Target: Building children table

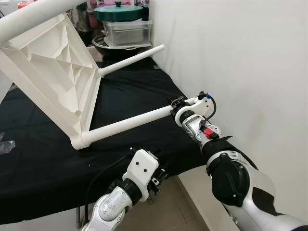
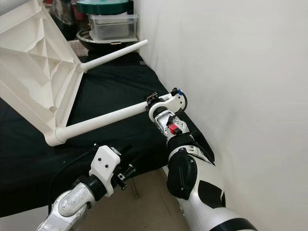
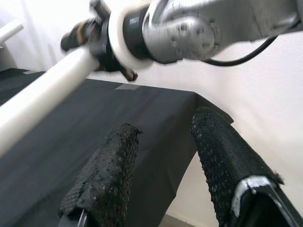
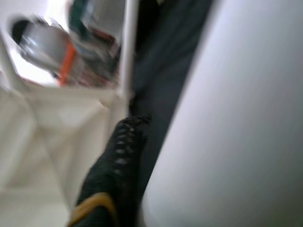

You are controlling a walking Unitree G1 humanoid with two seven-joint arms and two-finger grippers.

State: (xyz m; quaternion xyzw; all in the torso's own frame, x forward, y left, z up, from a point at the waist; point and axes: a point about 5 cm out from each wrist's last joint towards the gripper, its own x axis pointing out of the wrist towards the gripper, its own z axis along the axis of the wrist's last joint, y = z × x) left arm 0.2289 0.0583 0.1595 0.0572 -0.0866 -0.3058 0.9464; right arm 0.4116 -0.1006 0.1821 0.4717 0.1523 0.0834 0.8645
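The white ribbed plastic children's tabletop (image 1: 48, 72) lies tipped on its edge on the black-covered work surface (image 1: 134, 91), underside facing the robot, so its corner sockets are reachable. The right gripper (image 1: 177, 107) is closed around the free end of the near white tubular leg (image 1: 127, 125), apparently moving the whole table by it. The left gripper (image 3: 163, 165) hangs by the surface's near edge, fingers parted, holding nothing.

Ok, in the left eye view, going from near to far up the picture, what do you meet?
left gripper above the black-covered table's edge → right gripper on the near white leg → far white leg → clear container → green lid
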